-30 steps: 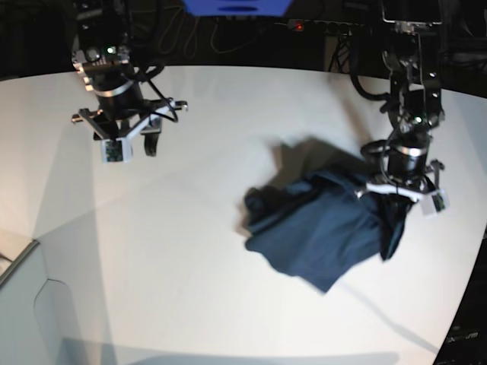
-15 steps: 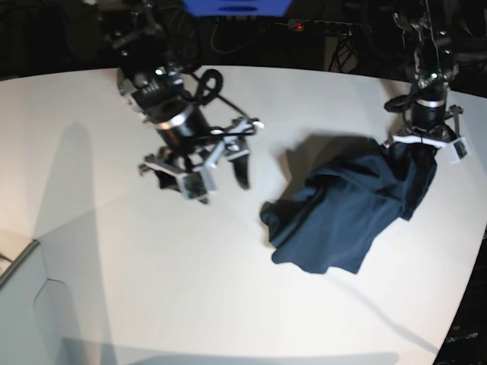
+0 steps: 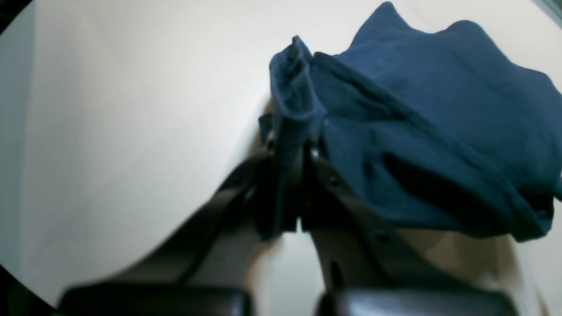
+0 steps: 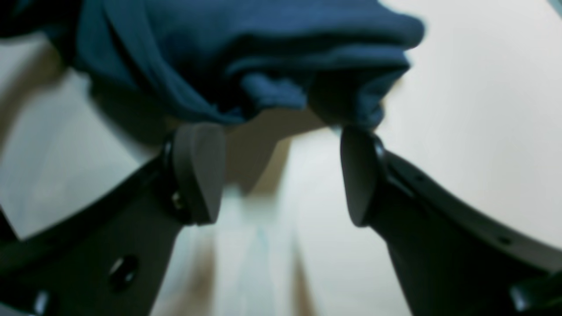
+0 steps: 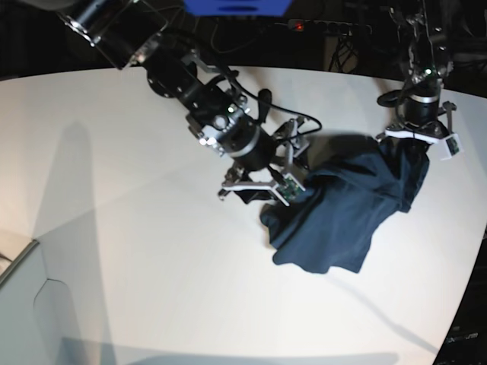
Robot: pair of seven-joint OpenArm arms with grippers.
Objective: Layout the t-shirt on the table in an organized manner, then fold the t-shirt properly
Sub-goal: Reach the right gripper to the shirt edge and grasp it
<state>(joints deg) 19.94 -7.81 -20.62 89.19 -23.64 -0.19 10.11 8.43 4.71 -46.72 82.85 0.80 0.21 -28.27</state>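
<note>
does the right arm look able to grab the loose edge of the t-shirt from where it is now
Probably yes. The right gripper is open right at the bunched hem of the t-shirt, nothing between them. The left gripper holds the far corner up, well clear of it.

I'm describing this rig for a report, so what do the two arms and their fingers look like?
Both arms are black with silver rings at the wrist, loose black cables and small green lights. The right gripper and left gripper sit on pale grey brackets, each carrying a small green circuit board. Seen from the wrist cameras, the fingers are matt dark grey, with rounded pads on long curved black links dotted with screw holes.
</note>
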